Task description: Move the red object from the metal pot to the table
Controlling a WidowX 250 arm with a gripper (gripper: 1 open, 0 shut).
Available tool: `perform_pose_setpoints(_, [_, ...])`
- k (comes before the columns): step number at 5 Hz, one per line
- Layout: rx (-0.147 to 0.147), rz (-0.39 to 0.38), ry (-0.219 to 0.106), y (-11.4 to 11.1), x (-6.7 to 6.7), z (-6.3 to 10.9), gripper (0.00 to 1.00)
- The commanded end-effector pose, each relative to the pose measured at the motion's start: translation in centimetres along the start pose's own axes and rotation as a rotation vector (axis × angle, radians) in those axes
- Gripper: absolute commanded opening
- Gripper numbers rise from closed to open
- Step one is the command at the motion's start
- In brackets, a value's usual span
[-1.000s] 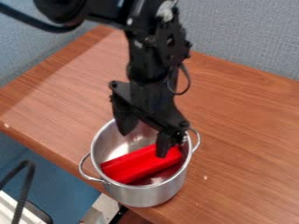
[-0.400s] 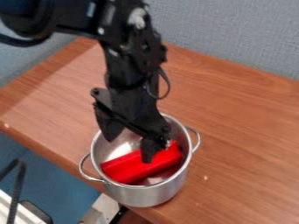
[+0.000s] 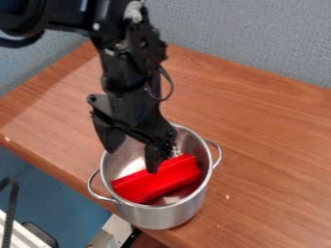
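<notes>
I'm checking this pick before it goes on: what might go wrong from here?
The open gripper hangs over the metal pot's left rim, so a finger may strike it on descent. The red object lies tilted inside and may slip when pinched. The pot stands near the table's front edge; a knock might push it off.

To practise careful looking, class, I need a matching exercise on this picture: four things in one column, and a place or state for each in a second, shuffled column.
Things:
1. red object
2. metal pot
3. hand
4. table

Places or states:
A. brown wood, carrying everything
B. open, over the pot's rim
C. lying inside the pot
D. standing near the table's front edge

Pairs: 1-C, 2-D, 3-B, 4-A
</notes>
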State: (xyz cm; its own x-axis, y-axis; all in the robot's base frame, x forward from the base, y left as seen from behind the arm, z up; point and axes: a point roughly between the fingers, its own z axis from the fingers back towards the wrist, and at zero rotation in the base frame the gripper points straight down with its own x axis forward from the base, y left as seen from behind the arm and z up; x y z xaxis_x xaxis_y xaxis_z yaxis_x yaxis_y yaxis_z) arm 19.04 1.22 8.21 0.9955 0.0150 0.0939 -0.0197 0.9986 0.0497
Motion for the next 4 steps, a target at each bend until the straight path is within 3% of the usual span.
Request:
perform_pose_setpoints(1, [0.004, 0.051, -0.007, 1.0, 0.0, -0.3, 1.0])
perform_pose_setpoints(3, [-0.006, -0.033, 0.012, 0.4, -1.4, -2.4, 1.0])
perform_pose_setpoints(4, [0.01, -0.073, -0.01, 0.2, -2.2, -3.9, 1.0])
